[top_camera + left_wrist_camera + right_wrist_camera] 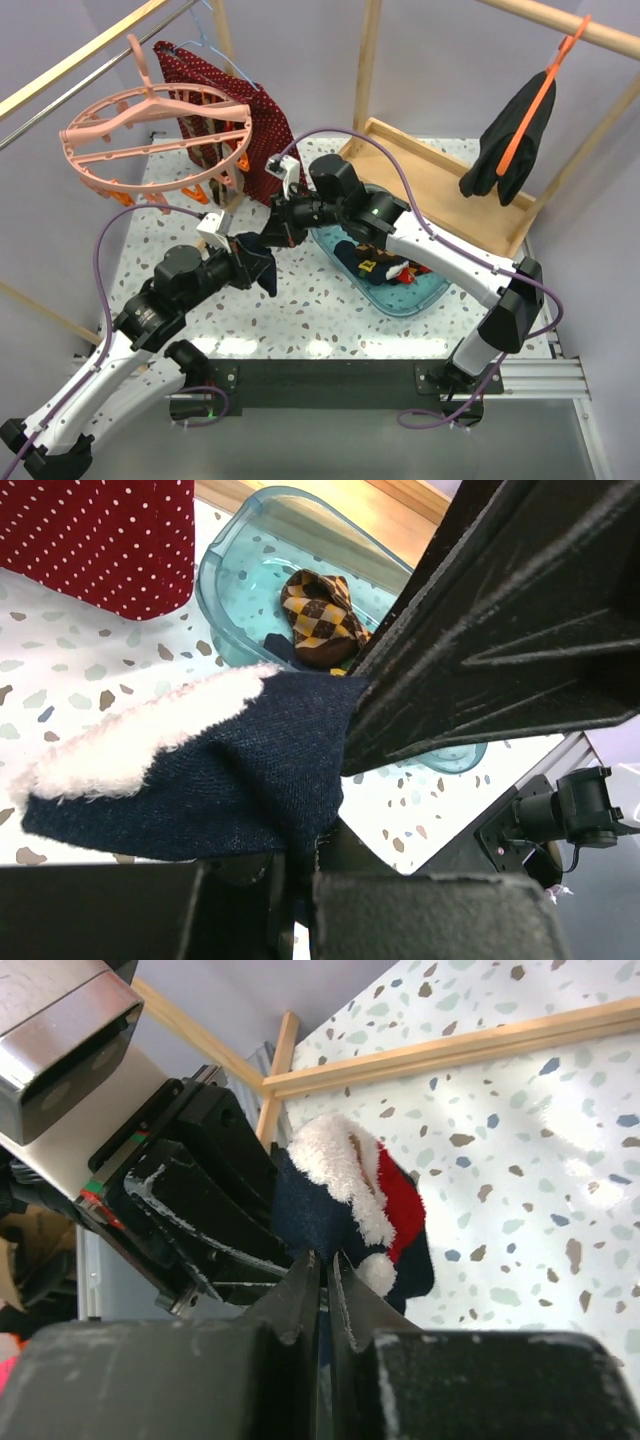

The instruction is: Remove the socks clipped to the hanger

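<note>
One navy sock (200,780) in tight grip of left pincer (303,865) and right pincer (325,1275).

The pink hanger (155,130), a round spoked ring with orange clips (122,198), hangs tilted from the rail at the far left. A navy sock (262,265) with white fluffy trim and a red patch is held off the table near the centre. More socks (380,262), one brown argyle, lie heaped in the blue tub (432,290) to its right.

Navy white-trimmed sock (325,1210) pinched tight in the right end effector (325,1272)
</note>
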Robot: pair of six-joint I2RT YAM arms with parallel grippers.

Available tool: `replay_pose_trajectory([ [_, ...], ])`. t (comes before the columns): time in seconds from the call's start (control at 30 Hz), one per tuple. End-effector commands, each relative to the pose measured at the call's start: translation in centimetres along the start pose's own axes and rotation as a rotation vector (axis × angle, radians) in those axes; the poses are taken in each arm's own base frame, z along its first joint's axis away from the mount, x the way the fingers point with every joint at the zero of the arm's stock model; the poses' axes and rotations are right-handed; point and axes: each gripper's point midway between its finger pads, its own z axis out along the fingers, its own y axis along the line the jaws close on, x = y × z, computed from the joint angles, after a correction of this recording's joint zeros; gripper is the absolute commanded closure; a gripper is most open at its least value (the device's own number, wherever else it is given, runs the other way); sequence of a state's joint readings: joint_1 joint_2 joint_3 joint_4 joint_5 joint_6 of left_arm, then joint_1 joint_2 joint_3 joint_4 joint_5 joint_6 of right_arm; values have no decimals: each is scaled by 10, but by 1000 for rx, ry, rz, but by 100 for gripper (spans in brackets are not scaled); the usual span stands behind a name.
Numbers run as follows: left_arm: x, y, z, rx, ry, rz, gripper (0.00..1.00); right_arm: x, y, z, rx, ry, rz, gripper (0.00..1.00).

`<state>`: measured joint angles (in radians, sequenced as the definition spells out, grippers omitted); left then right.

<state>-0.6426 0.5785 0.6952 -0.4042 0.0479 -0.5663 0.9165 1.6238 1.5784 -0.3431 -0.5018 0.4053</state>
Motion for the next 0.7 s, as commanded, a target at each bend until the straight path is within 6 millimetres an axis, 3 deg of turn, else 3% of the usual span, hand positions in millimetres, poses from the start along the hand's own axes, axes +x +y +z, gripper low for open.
replay_pose_trajectory([
  [0.0, -23, -17, -3, 58, -66, -13, 100, -22, 4, -11, 43, -93, -27, 100],
  [0.1, -23, -16, -2, 47, -65, -14, 81, -18, -10, -19, 131, -101, -24, 100],
  [0.13, -22, -15, -2, 43, -61, -13, 67, -17, -15, -22, 163, -101, -25, 100],
  [0.17, -21, -13, -2, 37, -61, -13, 61, -11, -25, -26, 210, -87, -24, 100],
  [0.3, -21, -12, -2, 34, -64, -12, 39, -15, -52, -60, 329, -140, 21, 100],
  [0.4, -21, -10, -2, 24, -65, -14, 37, -13, -83, -88, 389, -178, 109, 100],
  [0.67, -22, -9, -1, 20, -72, -3, 38, 5, -143, -201, 780, -276, 171, 100],
])
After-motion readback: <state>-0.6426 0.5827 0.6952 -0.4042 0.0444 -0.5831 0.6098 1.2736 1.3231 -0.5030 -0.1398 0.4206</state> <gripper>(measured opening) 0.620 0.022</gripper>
